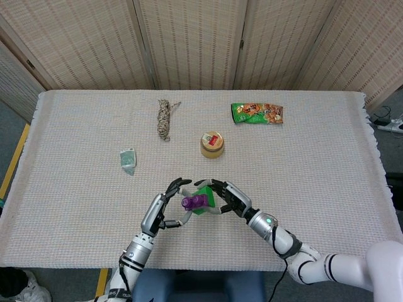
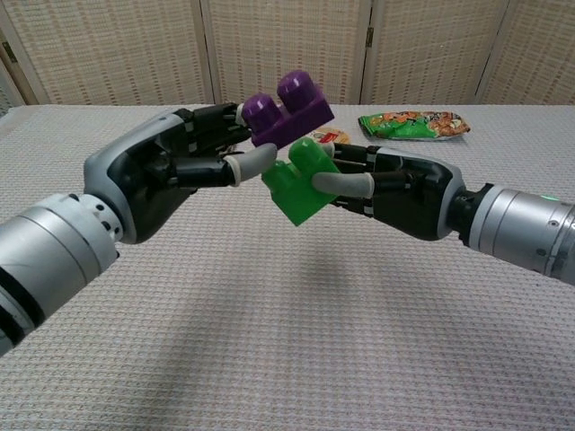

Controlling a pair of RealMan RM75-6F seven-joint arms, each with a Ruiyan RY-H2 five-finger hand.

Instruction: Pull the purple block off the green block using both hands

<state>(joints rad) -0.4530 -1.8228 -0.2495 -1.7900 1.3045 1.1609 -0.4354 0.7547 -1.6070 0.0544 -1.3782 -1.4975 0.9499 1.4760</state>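
— Fingers (image 2: 243,165) of the left hand (image 2: 166,171) curled round the purple studded plastic block (image 2: 286,111), pinched between thumb and fingertips, lifted above the cloth.
— And opposite?
— Fingers (image 2: 346,184) of the right hand (image 2: 404,193) wrapped on the green studded plastic block (image 2: 301,184), gripped firmly, tilted, stud bared on top.
— Joined or parted?
— Parted in the chest view: purple just above and left of green, edges near, contact at the corner impossible to judge. Held over the near middle of the beige woven tablecloth (image 1: 69,189).
— Around them, big to small?
— Backed by tan woven folding screens (image 1: 189,38). Farther out on the cloth: green snack packet (image 1: 256,113) at the right, twisted bundle of pale rope (image 1: 165,119) at the left, squat jar with yellow lid (image 1: 212,144) between, small crumpled green wrapper (image 1: 128,160) nearer the left edge.
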